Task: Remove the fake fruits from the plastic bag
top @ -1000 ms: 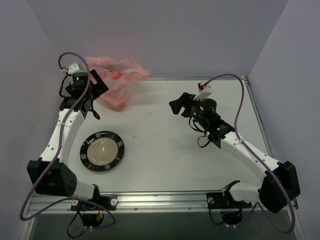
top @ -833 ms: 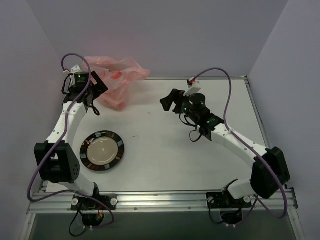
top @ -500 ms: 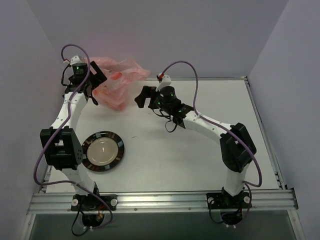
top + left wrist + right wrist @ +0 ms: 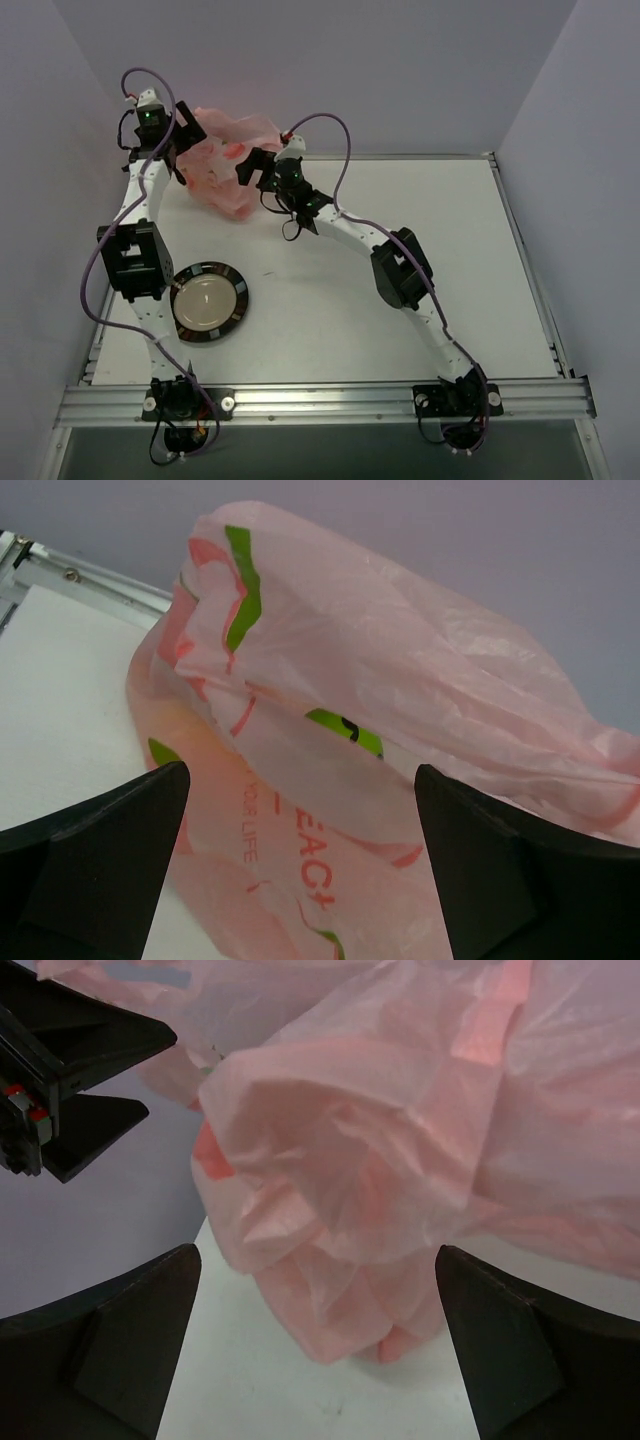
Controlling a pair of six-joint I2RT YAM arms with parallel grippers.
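i am the two arms, and both my ends are at the thin translucent pink plastic film bag (image 4: 222, 168). the bag lies crumpled at the far left corner of the white table (image 4: 420, 230), against the back wall.

my left gripper (image 4: 190, 140) is at the bag's left side and its jaws stand wide apart. in the left wrist view the pink film fills the space ahead of the two black fingers (image 4: 100, 850). i cannot tell if they touch it.

my right gripper (image 4: 246, 168) comes from the right side, also with the jaws wide apart, and nothing is clamped in it. a bulge of the bag sits just ahead of it.

the fake fruits are not clear to me. a small red spot (image 4: 235, 150) shows through the film, and a lime-green patch with a dark mark (image 4: 345, 732). it may be fruit or print.

the round dark-rimmed plate (image 4: 180, 318) lies near the left arm, well apart from the bag.
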